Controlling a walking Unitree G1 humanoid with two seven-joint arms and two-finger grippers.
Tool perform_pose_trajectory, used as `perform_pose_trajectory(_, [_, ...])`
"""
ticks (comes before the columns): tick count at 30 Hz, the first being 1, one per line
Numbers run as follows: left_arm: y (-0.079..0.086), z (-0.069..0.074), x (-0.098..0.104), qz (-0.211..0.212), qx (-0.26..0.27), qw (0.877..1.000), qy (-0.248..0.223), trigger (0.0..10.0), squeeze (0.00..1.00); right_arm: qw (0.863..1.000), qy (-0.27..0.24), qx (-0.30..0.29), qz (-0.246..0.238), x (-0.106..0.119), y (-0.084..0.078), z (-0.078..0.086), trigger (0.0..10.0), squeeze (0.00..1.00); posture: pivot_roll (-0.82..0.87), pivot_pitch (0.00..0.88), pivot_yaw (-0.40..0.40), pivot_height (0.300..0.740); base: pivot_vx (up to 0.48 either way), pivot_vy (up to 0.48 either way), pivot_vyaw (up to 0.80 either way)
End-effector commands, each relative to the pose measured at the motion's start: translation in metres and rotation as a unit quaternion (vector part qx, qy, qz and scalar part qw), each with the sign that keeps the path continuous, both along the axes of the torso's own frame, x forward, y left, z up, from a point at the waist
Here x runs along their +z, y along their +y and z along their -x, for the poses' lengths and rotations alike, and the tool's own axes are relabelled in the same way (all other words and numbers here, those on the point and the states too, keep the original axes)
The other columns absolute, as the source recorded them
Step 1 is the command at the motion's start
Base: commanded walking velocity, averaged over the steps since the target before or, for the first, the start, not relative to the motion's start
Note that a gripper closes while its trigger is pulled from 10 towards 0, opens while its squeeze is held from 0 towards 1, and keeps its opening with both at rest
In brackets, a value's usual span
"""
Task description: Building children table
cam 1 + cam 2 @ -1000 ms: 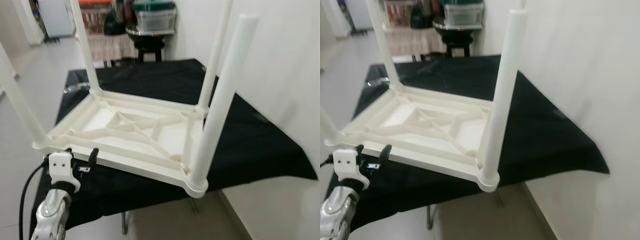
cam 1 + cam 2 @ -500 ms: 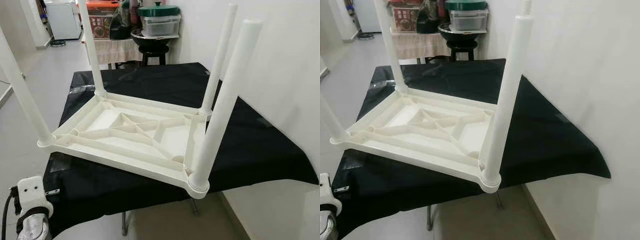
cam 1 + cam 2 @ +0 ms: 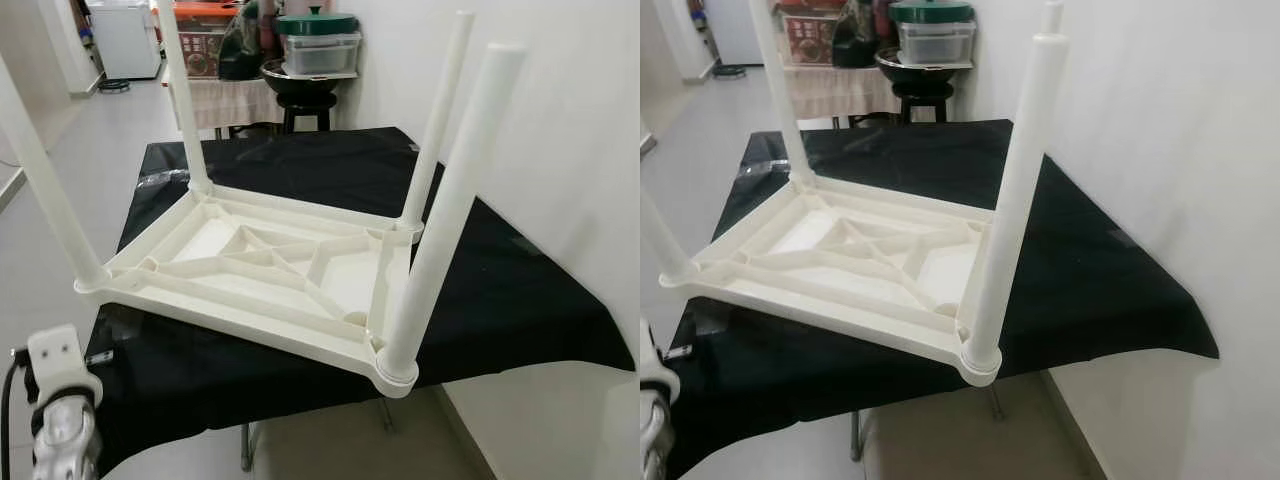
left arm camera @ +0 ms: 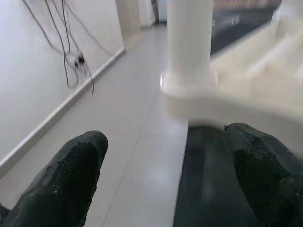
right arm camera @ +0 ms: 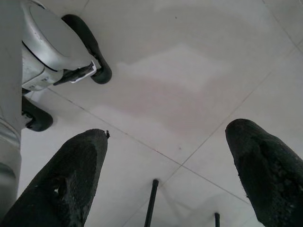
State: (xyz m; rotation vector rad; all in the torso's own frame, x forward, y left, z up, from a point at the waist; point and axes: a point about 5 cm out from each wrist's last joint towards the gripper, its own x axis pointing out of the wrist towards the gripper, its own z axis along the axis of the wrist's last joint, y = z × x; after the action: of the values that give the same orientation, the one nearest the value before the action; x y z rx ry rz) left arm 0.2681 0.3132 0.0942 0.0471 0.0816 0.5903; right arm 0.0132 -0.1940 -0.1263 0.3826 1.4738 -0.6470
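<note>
A white plastic children's table (image 3: 270,265) lies upside down on a table draped in black cloth (image 3: 520,300). All of its legs point up, the nearest being (image 3: 440,210). My left arm (image 3: 62,430) is low at the near left, below and in front of the white table's near left corner. In the left wrist view my left gripper (image 4: 165,170) is open and holds nothing, and that corner with its leg (image 4: 189,47) stands a short way beyond its fingers. My right gripper (image 5: 175,175) hangs open over the tiled floor and holds nothing.
A white wall (image 3: 560,120) runs close along the right side of the black table. Behind the table stands a dark stool (image 3: 305,95) with a lidded container on it. Open floor (image 3: 60,180) lies to the left. Cables (image 4: 71,56) hang on a wall.
My left gripper was up at the white table's near left rim a second ago. It has since dropped down and back, clear of the rim. The white table has not moved.
</note>
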Motion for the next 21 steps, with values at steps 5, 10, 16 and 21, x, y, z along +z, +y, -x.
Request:
perform_pose_trajectory(5, [0.001,-0.016,0.004,0.061,-0.028,0.998,0.015,10.0,0.0,0.854,-0.329,0.348,0.203,0.128,-0.051,-0.276,10.0,0.0,0.01,0.01,-0.066,0.74,0.0,0.0,0.0])
perform_pose_trajectory(10, [0.008,-0.023,0.009,0.087,-0.022,0.996,0.022,10.0,0.0,0.848,-0.342,0.349,0.207,0.131,-0.052,-0.278,10.0,0.0,-0.01,0.071,-0.063,0.74,0.0,0.0,0.0])
perform_pose_trajectory(16, [0.024,-0.03,0.023,0.098,-0.007,0.995,0.027,10.0,0.0,0.838,-0.357,0.351,0.216,0.136,-0.059,-0.277,10.0,0.0,-0.03,0.152,-0.059,0.74,0.0,0.0,0.0])
perform_pose_trajectory(21, [0.035,-0.035,0.038,0.101,0.008,0.994,0.035,10.0,0.0,0.827,-0.37,0.356,0.229,0.144,-0.065,-0.279,10.0,0.0,-0.04,0.196,-0.054,0.74,0.0,0.0,0.0])
